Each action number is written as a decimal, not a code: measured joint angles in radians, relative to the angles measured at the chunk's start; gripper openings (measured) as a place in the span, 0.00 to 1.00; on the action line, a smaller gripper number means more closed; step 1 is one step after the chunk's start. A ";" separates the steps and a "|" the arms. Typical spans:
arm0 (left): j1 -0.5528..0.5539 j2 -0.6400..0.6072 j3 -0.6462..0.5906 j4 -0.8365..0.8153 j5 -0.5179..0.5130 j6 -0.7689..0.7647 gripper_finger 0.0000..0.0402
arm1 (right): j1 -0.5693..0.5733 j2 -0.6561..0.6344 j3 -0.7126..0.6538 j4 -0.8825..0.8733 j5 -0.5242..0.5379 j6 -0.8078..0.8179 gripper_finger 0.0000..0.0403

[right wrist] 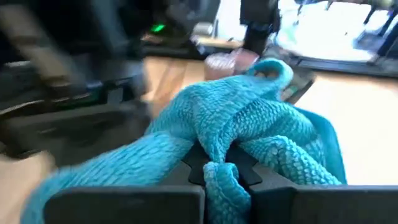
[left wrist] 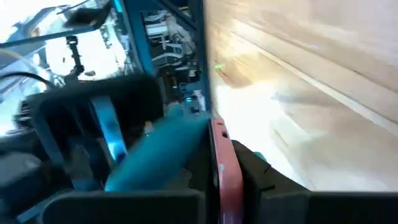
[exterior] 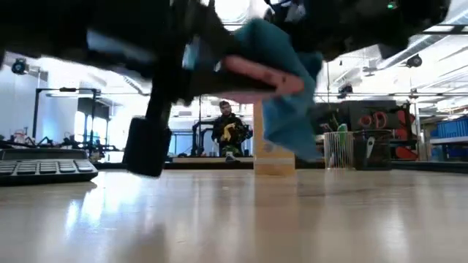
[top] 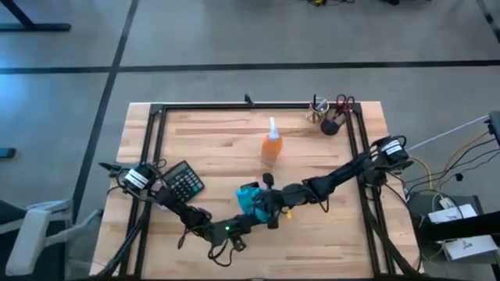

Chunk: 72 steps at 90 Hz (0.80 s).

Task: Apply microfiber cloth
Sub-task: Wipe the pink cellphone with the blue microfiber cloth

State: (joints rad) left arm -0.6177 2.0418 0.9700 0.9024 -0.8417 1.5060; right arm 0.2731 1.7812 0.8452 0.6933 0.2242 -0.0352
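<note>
The turquoise microfiber cloth (top: 250, 197) is bunched up above the table's near middle, where both grippers meet. My right gripper (right wrist: 221, 177) is shut on it. My left gripper (left wrist: 217, 199) is shut on a flat thing with a pink rim (left wrist: 219, 163), seemingly a phone seen edge-on. In the low view the cloth (exterior: 289, 102) drapes over this pink-rimmed thing (exterior: 256, 79), and both are clear of the tabletop. Whether the cloth presses on its face is hidden. My left gripper pinches the pink-rimmed flat thing between its two fingers, across its thin sides (left wrist: 221, 180). It is held on edge, clear of the table. My right gripper pinches a gathered bunch of the cloth, several folds (right wrist: 219, 163), between its fingers. The rest of the cloth (right wrist: 273, 134) billows in front of the fingers and hangs slack over the pink-rimmed thing.
An orange spray bottle (top: 271, 147) stands at the table's middle, behind the grippers. A black calculator (top: 184, 184) lies at the left. A holder with scissors (top: 333, 119) stands at the far right. Black frame rails (top: 156, 148) border the table. A person (exterior: 228, 130) is in the room beyond.
</note>
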 joint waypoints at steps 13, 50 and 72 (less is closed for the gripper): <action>-0.020 -0.002 0.024 0.007 -0.015 0.002 0.03 | -0.049 -0.040 -0.001 -0.012 0.014 -0.044 0.00; -0.038 -0.005 0.034 0.021 -0.031 -0.031 0.03 | -0.060 -0.067 -0.003 -0.050 -0.282 -0.015 0.00; -0.037 -0.009 0.034 0.039 -0.023 -0.122 0.03 | 0.011 -0.074 -0.002 -0.109 -0.330 -0.019 0.00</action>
State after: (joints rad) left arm -0.6552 2.0323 1.0039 0.9418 -0.8643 1.3838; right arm 0.2844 1.7073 0.8436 0.5842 -0.1055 -0.0538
